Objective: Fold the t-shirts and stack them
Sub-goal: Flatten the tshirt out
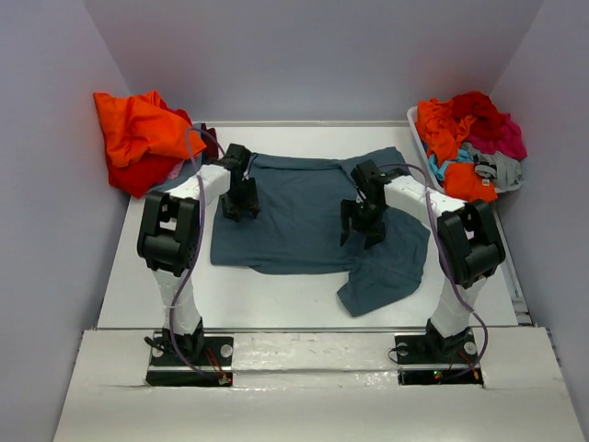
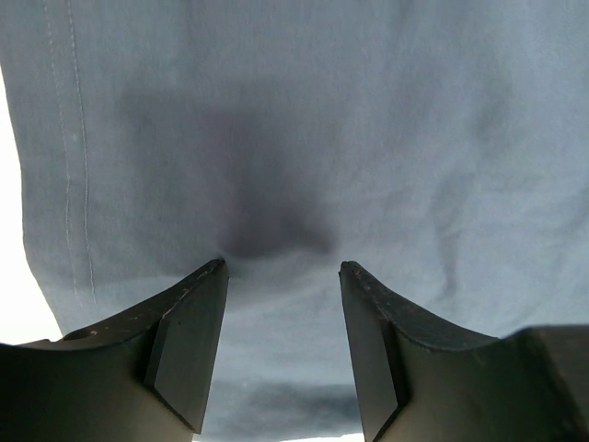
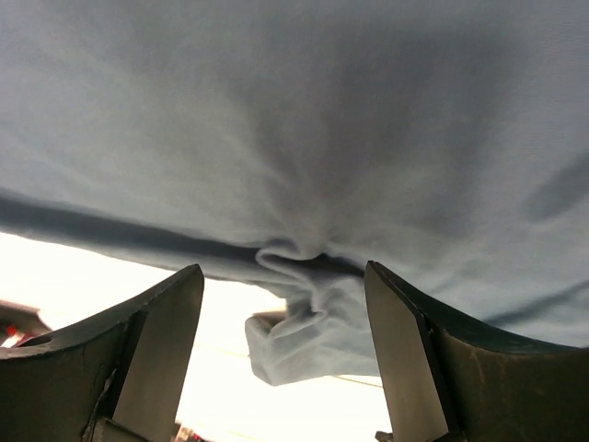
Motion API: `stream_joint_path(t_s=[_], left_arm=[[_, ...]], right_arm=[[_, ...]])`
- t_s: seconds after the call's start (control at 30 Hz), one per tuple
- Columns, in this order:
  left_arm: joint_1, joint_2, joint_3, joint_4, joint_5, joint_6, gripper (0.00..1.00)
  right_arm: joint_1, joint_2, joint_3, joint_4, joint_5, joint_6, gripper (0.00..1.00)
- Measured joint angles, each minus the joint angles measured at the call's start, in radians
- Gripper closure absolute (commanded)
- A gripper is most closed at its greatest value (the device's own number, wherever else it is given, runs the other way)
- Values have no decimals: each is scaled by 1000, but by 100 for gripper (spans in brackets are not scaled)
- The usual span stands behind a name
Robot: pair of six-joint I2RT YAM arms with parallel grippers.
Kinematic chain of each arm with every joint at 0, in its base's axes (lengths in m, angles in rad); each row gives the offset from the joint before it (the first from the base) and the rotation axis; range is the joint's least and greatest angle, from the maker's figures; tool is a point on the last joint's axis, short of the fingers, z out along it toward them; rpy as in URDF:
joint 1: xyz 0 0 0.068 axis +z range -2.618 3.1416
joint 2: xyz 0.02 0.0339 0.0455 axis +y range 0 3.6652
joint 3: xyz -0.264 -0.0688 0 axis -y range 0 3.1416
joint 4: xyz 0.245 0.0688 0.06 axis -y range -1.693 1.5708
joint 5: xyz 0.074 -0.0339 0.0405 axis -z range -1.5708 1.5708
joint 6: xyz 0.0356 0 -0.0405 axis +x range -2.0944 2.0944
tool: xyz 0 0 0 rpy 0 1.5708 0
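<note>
No text, label, brand, number or sign can be read in any view. The dark slate-blue t-shirt [image 1: 304,216] spread on the tabletop [image 1: 276,299] shows only plain cloth and a stitched hem. The heap of orange and red shirts [image 1: 138,138] to the far left of it and the heap of mixed-colour shirts [image 1: 469,138] to the far right of it show no legible print. On the arm bases [image 1: 189,361], nearer the camera than the t-shirt, any markings are too small to make out.
</note>
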Motion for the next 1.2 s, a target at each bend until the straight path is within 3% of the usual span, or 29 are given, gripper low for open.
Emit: stream_joint_path(t_s=[0.27, 0.53, 0.8, 1.0, 1.2], left_arm=[[-1, 54, 18, -3, -13, 1, 37], [-2, 60, 27, -6, -38, 1, 37], [-3, 72, 41, -14, -67, 1, 38], [-3, 73, 40, -14, -76, 0, 41], [-5, 58, 11, 14, -86, -5, 42]], right_arm=[[-56, 11, 7, 4, 98, 32, 25], [-180, 125, 154, 15, 170, 50, 27], [-214, 231, 318, 28, 199, 51, 50], [-214, 256, 293, 31, 199, 48, 62], [-214, 212, 198, 73, 191, 49, 65]])
